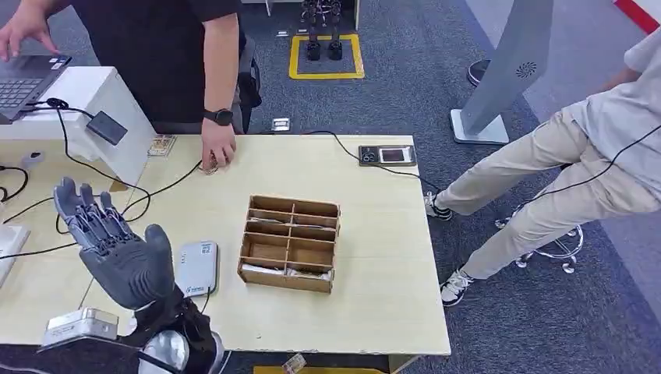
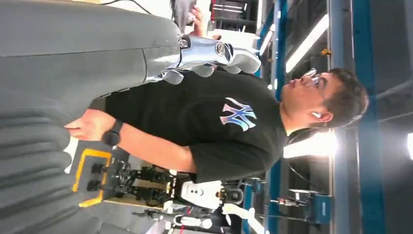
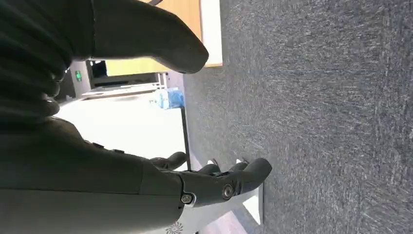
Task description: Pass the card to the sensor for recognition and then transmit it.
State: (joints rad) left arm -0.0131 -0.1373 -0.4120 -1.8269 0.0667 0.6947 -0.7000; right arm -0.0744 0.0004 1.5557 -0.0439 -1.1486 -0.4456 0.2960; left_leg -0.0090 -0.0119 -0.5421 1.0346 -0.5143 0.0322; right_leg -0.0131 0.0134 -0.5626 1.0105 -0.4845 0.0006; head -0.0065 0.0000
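From the head view I see my left hand (image 1: pixel 117 249) raised above the near left part of the bench (image 1: pixel 374 234), palm up-turned toward the camera, fingers spread wide and holding nothing. Just beside it, flat on the bench, lies the grey sensor (image 1: pixel 196 267), with a thin cable running off it. In the left wrist view the same hand's fingers (image 2: pixel 214 51) stretch out straight, bare, in front of a person in a black shirt (image 2: pixel 214 126).

My right hand (image 3: pixel 214 183) shows in the right wrist view, hanging over dark grey carpet (image 3: pixel 316 122); its fingers are loosely extended and apart, nothing between them.

I cannot pick out the card for certain. Pale flat pieces lie in the front compartments of the wooden box (image 1: pixel 290 242) at the middle of the bench, too small to tell what they are.

The person's hand (image 1: pixel 217 148) rests on the far edge of the bench, a black watch (image 1: pixel 219 117) on the wrist. A small black device (image 1: pixel 387 155) sits at the far right edge. A second person (image 1: pixel 577 156) in pale trousers sits to the right of the bench.
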